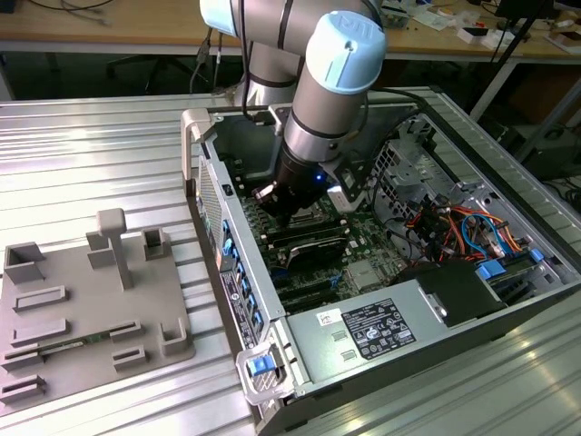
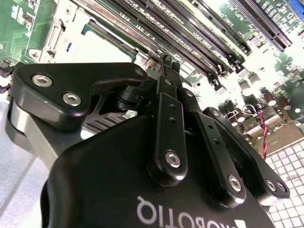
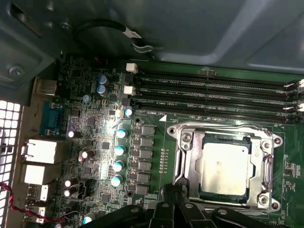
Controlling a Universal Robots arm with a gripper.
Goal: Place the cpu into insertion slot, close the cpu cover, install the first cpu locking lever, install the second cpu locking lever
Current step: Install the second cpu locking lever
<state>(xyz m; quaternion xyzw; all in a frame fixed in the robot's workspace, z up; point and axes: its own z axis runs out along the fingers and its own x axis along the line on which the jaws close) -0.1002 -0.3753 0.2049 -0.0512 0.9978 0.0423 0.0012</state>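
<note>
Case (image 1: 272, 354) lies open on the table, arm (image 1: 336, 82) reaching in over the board (image 3: 99, 142). Gripper (image 2: 166, 64), fingers pinched together and holding nothing, hovers just beside the cover (image 3: 183, 156), closed over the cpu (image 3: 224, 164) in its slot. Levers look the step in hand; the next move wants a precise hook.

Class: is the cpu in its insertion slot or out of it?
In. In the first wrist view the cpu lies flat inside the insertion slot, with the cpu cover framing its edges.
</note>
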